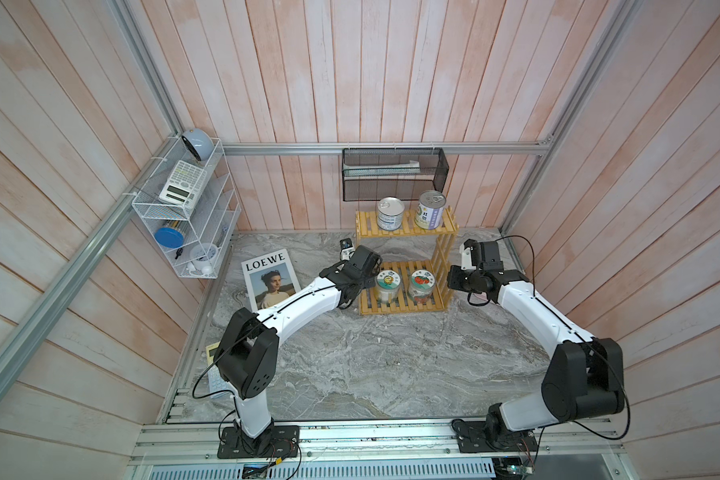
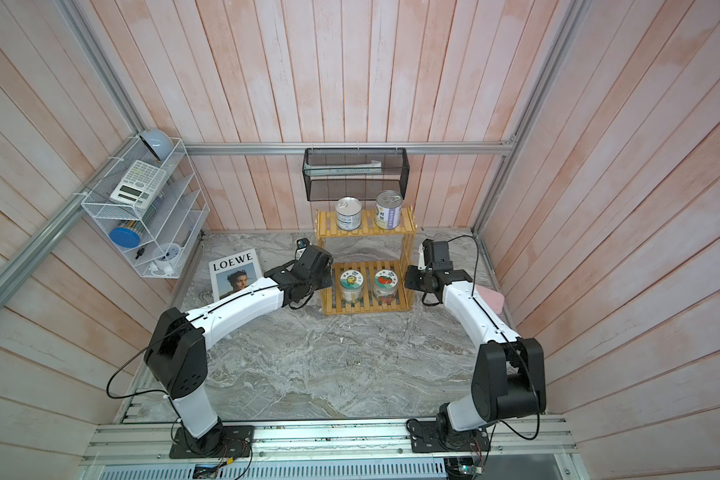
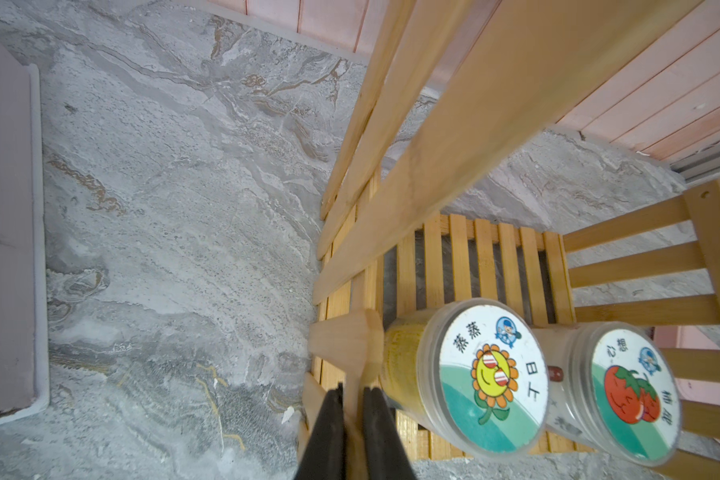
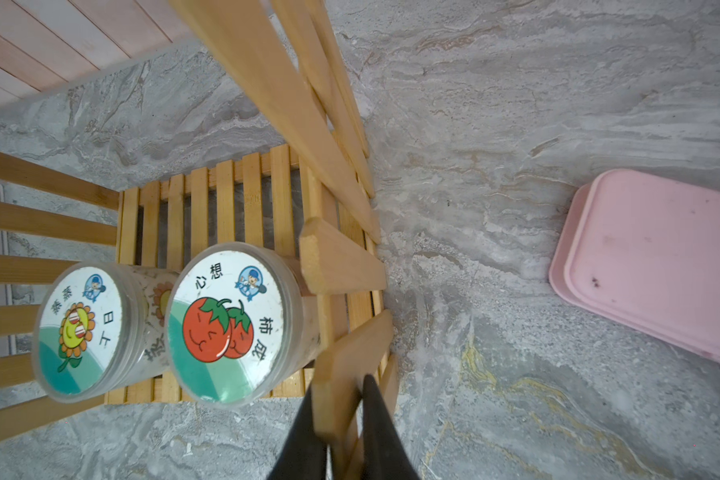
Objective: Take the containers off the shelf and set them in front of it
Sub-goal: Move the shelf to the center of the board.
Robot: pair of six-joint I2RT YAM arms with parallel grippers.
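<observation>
Grey marble surface [image 1: 371, 365] is nearest. The left tool [image 3: 353, 392] is pinched shut on a side slat of the yellowish wooden two-tier slat shelf [image 1: 441, 253], and the right tool [image 4: 341, 399] is doing the same on the opposite side. On the lower tier, the upright clear sunflower-lid jar [image 3: 491, 374] sits at left's 3 o'clock and the clear tomato-lid jar [image 4: 225, 320] at right's 9. Farther back at 12, on the upper tier, are the silver white-label can [image 1: 390, 213] and the taller silver purple-label can [image 1: 431, 210].

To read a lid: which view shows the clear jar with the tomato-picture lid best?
The right wrist view: the clear tomato-lid jar is near, its lid whole. The left wrist view shows it slanted; both top views show it small on the yellowish wooden shelf.
</observation>
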